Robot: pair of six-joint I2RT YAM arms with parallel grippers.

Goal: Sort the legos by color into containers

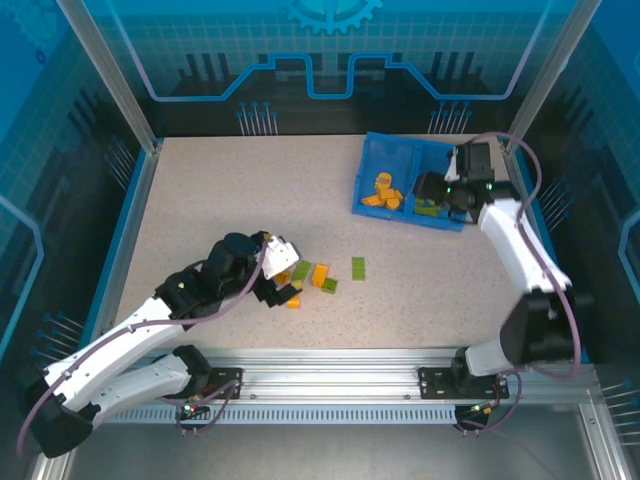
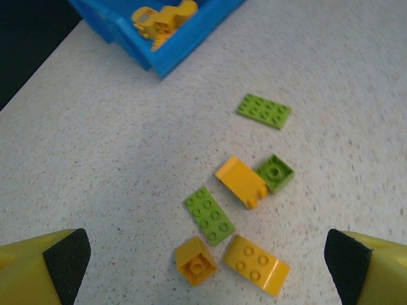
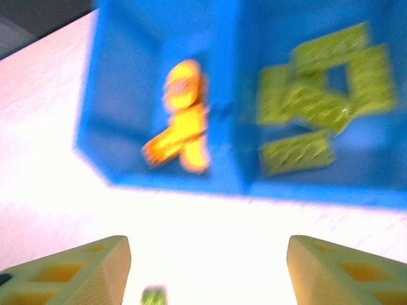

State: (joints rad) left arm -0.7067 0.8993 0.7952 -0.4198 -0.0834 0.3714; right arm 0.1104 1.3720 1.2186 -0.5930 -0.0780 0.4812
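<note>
Roughly, the sorting looks past halfway. The blue tray [image 1: 385, 152] already holds a heap of orange bricks [image 1: 383, 192] in its left compartment and several green bricks [image 3: 318, 95] in its right one, with no colour mixed in that I can make out (the right wrist view is blurred, so a small piece could escape me). Left to do: six loose legos [image 2: 240, 181] on the table [image 1: 220, 200], well apart from the tray on its near-left side, three orange and three green, with one green plate [image 2: 264, 110] nearer the tray than the rest. The left gripper [image 1: 280, 262] hangs above that cluster, fingers spread wide and empty. The right gripper [image 1: 437, 192] hovers over the tray's green compartment, likewise spread, holding nothing.
</note>
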